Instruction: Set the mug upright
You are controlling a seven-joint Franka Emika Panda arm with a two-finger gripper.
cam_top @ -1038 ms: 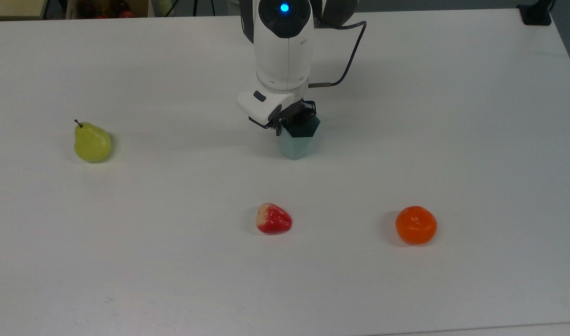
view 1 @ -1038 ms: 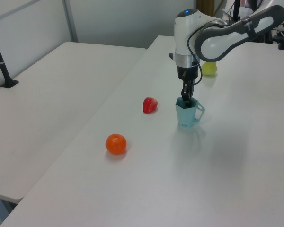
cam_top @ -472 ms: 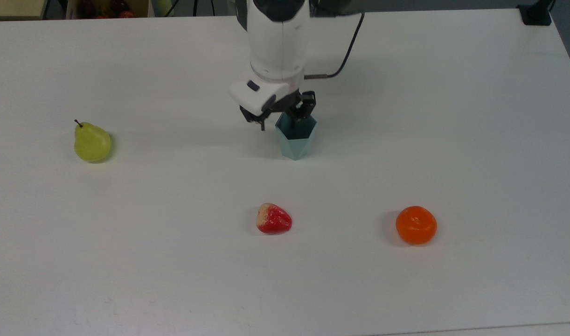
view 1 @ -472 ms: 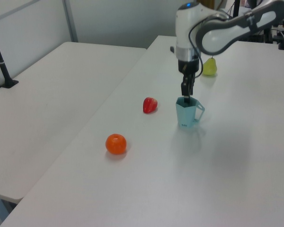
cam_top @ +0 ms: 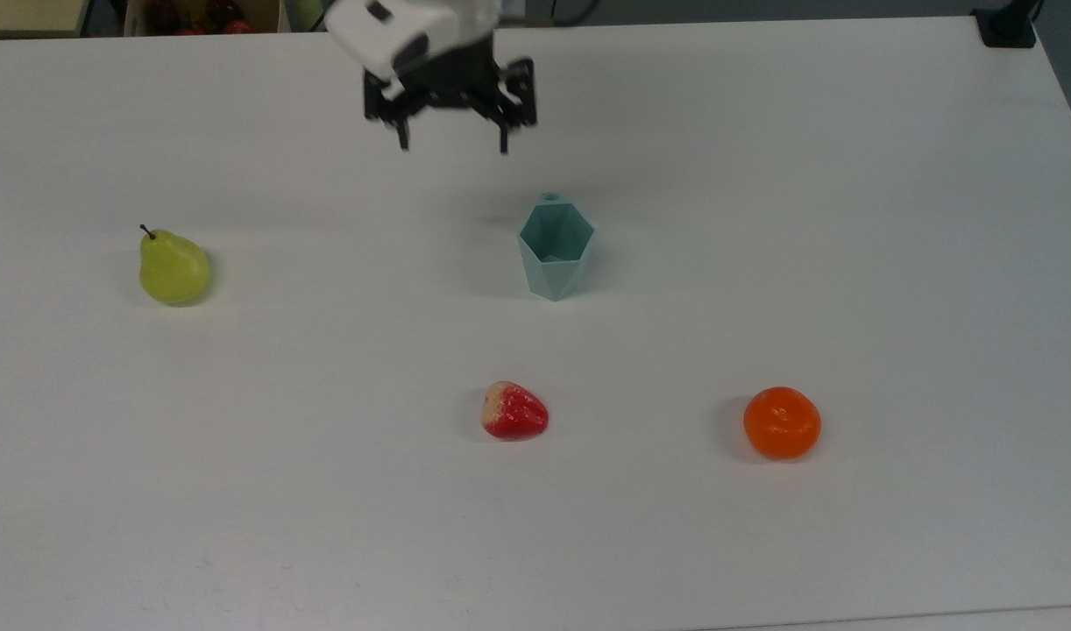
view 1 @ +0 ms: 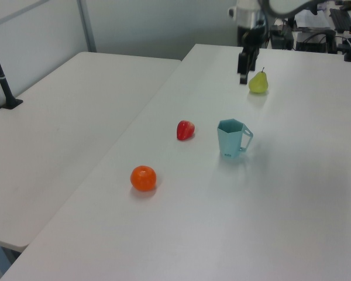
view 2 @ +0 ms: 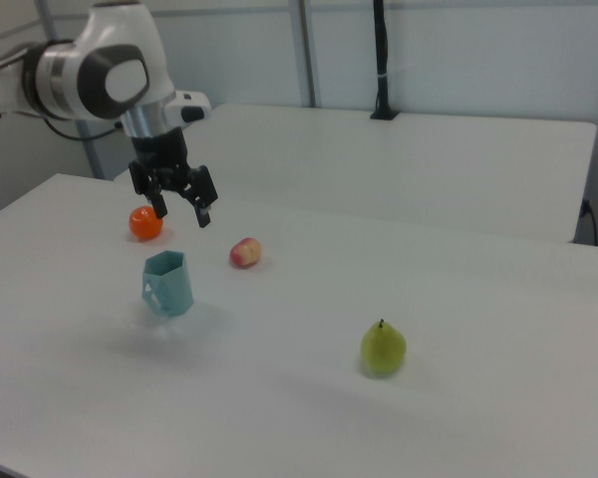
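In the top view, my gripper [cam_top: 452, 145] hangs at about 11 o'clock from the mug [cam_top: 555, 252], well apart from it, fingers spread wide and holding nothing. The mug stands on its tapering base near the middle of the table [cam_top: 851, 263], hexagonal mouth facing up, so I judge the job done and I have no reason to touch it.

In the left view, the mug [view 1: 233, 139] stands upright with its handle toward 3 o'clock; the strawberry [view 1: 185, 130] sits near at 9 o'clock, the orange [view 1: 143, 178] at 8, the pear [view 1: 258, 82] at 1.

In the right view, my open gripper [view 2: 182, 212] hovers above the mug [view 2: 167, 283], at 12 o'clock from it, leaving it free.
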